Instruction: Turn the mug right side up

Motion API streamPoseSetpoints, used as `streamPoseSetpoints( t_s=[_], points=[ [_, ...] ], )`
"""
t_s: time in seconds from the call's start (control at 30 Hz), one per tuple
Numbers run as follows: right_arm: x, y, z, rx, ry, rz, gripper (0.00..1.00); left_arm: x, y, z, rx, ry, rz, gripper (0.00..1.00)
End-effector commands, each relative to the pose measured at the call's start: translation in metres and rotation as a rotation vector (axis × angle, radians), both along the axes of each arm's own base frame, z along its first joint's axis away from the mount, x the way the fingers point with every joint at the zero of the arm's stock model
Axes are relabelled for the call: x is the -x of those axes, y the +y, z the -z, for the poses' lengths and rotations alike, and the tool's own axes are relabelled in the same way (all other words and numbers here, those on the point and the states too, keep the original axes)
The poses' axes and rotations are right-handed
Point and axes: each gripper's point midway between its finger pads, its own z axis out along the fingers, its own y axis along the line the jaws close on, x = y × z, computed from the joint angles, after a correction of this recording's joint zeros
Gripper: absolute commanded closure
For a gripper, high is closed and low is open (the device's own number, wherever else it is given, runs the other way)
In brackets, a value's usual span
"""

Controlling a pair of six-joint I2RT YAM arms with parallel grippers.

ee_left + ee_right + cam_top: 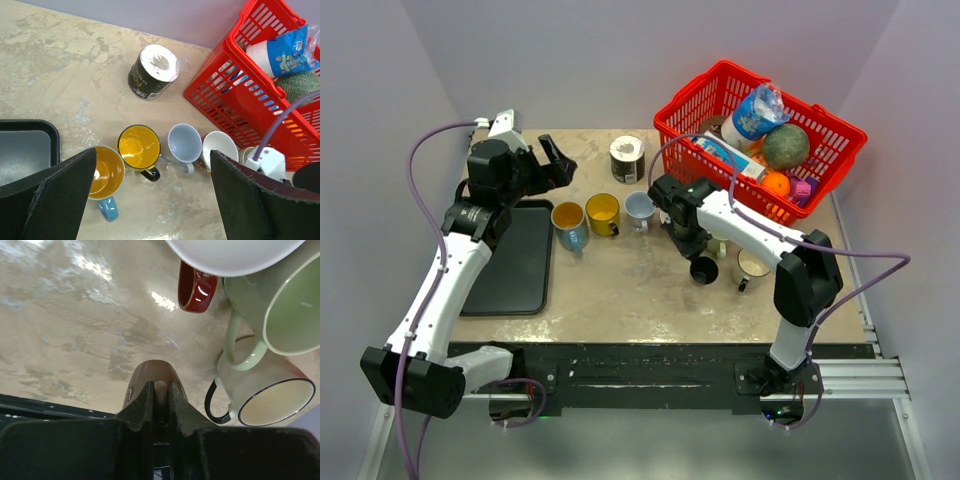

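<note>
A dark brown mug is at the table's front middle, below my right gripper. In the right wrist view the gripper is shut on the mug's handle, with the brown body just past the fingertips, low over the tabletop. A dark round end faces up in the top view; I cannot tell if it is the mouth. My left gripper is open and empty, high over the back left, and its wrist view looks down on the row of mugs.
Upright mugs stand in a row: blue-yellow, yellow, grey. A cream mug, green mug and red-handled white mug crowd the right gripper. A red basket, black tray and can are also there.
</note>
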Motion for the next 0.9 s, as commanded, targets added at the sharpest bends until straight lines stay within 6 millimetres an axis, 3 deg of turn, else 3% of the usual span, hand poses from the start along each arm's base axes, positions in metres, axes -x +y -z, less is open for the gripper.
streamPoseSetpoints(
  t_s=[0.0,0.2,0.37,0.87],
  points=[
    [0.0,-0.014,0.006,0.078,-0.027,0.042,1.0,-0.004,0.001,0.002,-0.017,-0.022,0.008,0.01],
    [0.006,-0.01,0.025,0.049,0.011,0.047,1.0,-0.005,0.002,0.006,-0.023,-0.008,0.009,0.01],
    [0.009,-0.018,0.038,0.047,0.031,0.101,1.0,-0.005,0.002,0.01,-0.026,-0.001,0.013,0.01],
    [0.002,-0.043,0.05,0.051,0.032,0.189,1.0,-0.011,0.0,0.017,-0.023,0.015,0.023,0.01]
  ],
)
